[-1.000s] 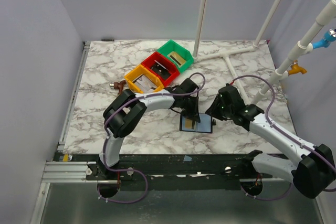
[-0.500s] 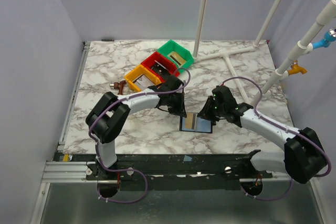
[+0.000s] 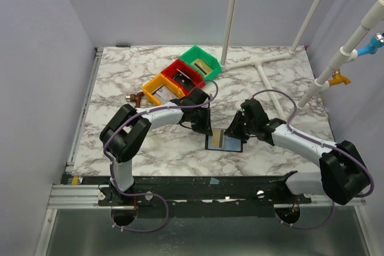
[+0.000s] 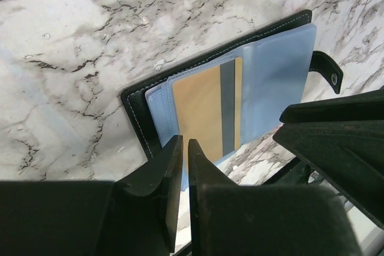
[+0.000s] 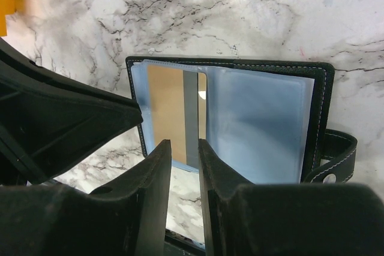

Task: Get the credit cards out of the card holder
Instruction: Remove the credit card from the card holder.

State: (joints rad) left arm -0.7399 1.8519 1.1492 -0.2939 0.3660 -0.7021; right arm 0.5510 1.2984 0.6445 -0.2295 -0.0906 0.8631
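Observation:
The card holder (image 3: 211,142) lies open on the marble table, black with bluish-grey sleeves. It also shows in the left wrist view (image 4: 137,115) and the right wrist view (image 5: 320,115). A tan-gold credit card (image 3: 220,141) with a grey stripe sits in the left sleeve (image 4: 201,109) (image 5: 167,112). The pale card is hidden. My left gripper (image 3: 206,126) (image 4: 184,143) is shut and empty, just above the wallet's far-left edge. My right gripper (image 3: 235,129) (image 5: 185,143) is open a narrow gap, empty, its tips over the card's end.
Yellow (image 3: 161,90), red (image 3: 183,76) and green (image 3: 202,62) bins stand in a row at the back behind the left arm. A small brown object (image 3: 137,97) lies left of the yellow bin. White pipes (image 3: 264,64) cross the back right.
My left gripper has pulled back off the wallet toward its far-left edge. My right gripper has moved in closer over the wallet. The wallet has stayed put.

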